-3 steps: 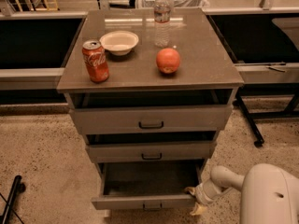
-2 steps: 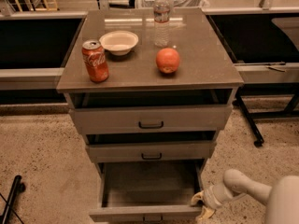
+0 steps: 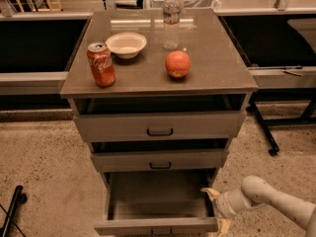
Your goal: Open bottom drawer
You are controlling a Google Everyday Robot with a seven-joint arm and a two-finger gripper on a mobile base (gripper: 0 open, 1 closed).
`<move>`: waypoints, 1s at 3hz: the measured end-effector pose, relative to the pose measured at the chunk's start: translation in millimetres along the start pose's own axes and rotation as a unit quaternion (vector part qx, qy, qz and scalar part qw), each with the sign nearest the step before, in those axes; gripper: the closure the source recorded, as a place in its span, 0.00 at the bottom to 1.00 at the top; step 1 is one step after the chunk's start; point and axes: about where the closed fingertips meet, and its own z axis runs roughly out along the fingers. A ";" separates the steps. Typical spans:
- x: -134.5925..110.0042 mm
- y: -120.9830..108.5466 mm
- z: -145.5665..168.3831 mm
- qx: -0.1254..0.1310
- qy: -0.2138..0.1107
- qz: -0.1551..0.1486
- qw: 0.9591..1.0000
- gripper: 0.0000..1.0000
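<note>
The grey cabinet (image 3: 158,85) has three drawers. The bottom drawer (image 3: 157,225) is pulled well out; its flat grey front lies at the lower edge of the view and its inside looks empty. Only the top of its dark handle shows at the frame edge. The middle drawer (image 3: 160,160) and the top drawer (image 3: 159,126) stand slightly out. My gripper (image 3: 214,209) is at the right end of the bottom drawer's front, with the white arm (image 3: 276,204) coming in from the lower right.
On the cabinet top stand a red cola can (image 3: 101,64), a white bowl (image 3: 126,44), a clear water bottle (image 3: 171,19) and an orange fruit (image 3: 177,63). Dark benches flank the cabinet. A black stand leg (image 3: 11,210) lies at the lower left on the speckled floor.
The bottom drawer has slid farther out toward the camera. My gripper and arm have moved up.
</note>
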 end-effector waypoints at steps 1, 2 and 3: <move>-13.8 -16.5 0.3 0.001 0.020 -0.015 1.000 0.13; -8.6 -34.5 16.5 0.009 0.031 -0.018 0.999 0.35; 9.6 -45.2 42.1 0.010 0.026 -0.013 1.000 0.58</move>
